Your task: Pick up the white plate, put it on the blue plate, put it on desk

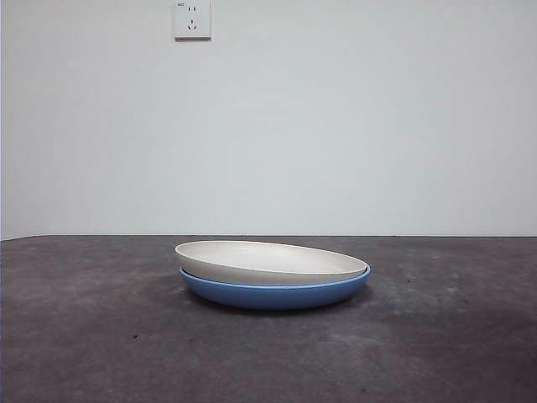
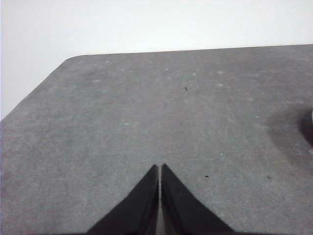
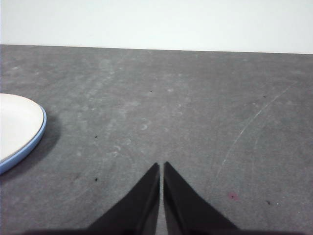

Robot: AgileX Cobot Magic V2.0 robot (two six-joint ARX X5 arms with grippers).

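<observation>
On the desk (image 1: pixel 84 336), white plate (image 1: pixel 268 259) sits tilted in blue plate (image 1: pixel 277 294).

I see a bare test room: plain white wall (image 1: pixel 336 126), one socket (image 1: pixel 192 19), rough grey table (image 1: pixel 84 336).

Grey desk (image 1: pixel 92 336); blue plate (image 1: pixel 277 294) directly on it.

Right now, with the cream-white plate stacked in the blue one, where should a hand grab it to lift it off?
Grip the matte cream-white round plate by its raised rim, which looks tilted up clear of the glossy blue round plate. The left hand, shut beside the stack, probably reaches it easiest.
</observation>
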